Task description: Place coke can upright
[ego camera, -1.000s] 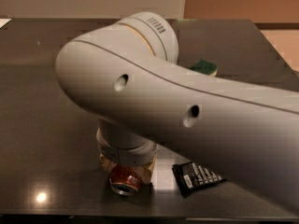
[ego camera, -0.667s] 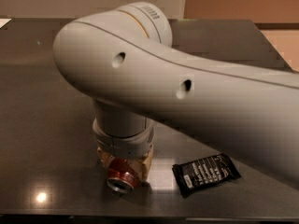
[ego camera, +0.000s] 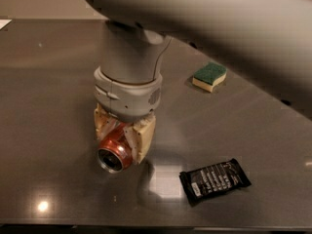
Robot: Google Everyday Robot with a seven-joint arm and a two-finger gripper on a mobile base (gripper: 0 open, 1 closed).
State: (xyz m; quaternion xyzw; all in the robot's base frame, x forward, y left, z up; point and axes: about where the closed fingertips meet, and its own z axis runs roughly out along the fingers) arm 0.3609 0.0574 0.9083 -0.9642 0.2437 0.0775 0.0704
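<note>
Now the arm rides higher than before, uncovering more table (ego camera: 48, 106).
Front left, the gripper (ego camera: 122, 141) clamps the can (ego camera: 113, 155), which lies sideways with its silver end toward the camera; right of it are the sponge (ego camera: 209, 76) and packet (ego camera: 214, 180).

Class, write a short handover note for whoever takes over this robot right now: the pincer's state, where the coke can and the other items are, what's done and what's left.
Pincer: pointing down over the near part of the table, shut on the coke can.
Coke can: held on its side, one silver end facing the camera. It does not touch the table.
Nearby: the black snack packet lies flat to the can's right in the camera view, apart from it. The green and yellow sponge sits farther back.
Done: can grasped.
Left: turn it upright, set it on the table away from the packet, then release.
</note>
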